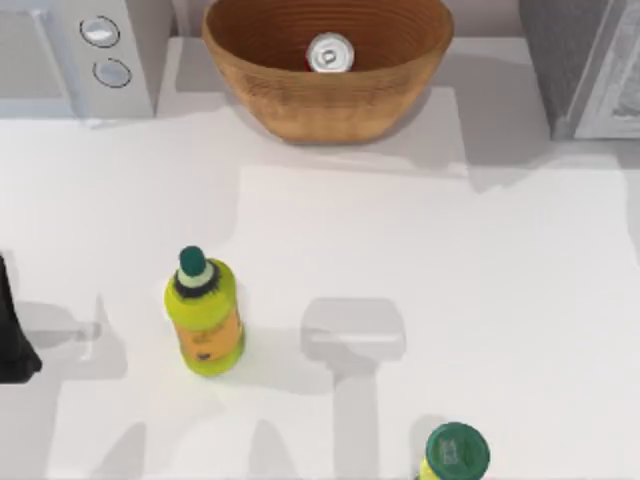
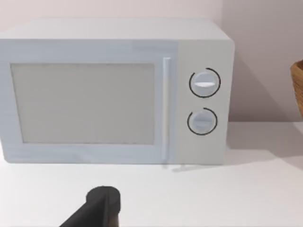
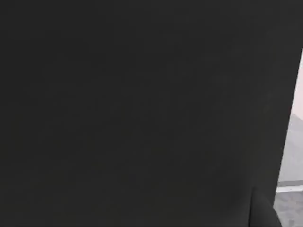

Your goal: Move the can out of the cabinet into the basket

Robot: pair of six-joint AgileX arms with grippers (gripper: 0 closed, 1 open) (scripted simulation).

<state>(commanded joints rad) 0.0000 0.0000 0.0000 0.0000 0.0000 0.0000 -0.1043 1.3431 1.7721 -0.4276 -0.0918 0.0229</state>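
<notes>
Nearest to me in the top view, a bottle (image 1: 455, 455) with a green cap stands at the table's front edge, right of centre. Further in and to the left stands a second yellow-green bottle (image 1: 204, 320), upright, well apart from the first. At the far left edge, level with that bottle, I see a dark piece of my left arm (image 1: 14, 330); I cannot tell whether its pincer is apart or together. In the left wrist view a black part of the left gripper (image 2: 102, 203) pokes up over the bare white table (image 1: 450, 300), facing the microwave (image 2: 113, 90).

At the back, the can (image 1: 330, 53) stands upright inside the basket (image 1: 330, 110), silver top up, near the basket's middle. The microwave sits in the back left corner, apart from the basket. The cabinet (image 1: 575, 60) stands in the back right corner, its pale door edge facing the table.

The right wrist view is dark. Behind the microwave rises a plain pale wall (image 2: 265, 56).
</notes>
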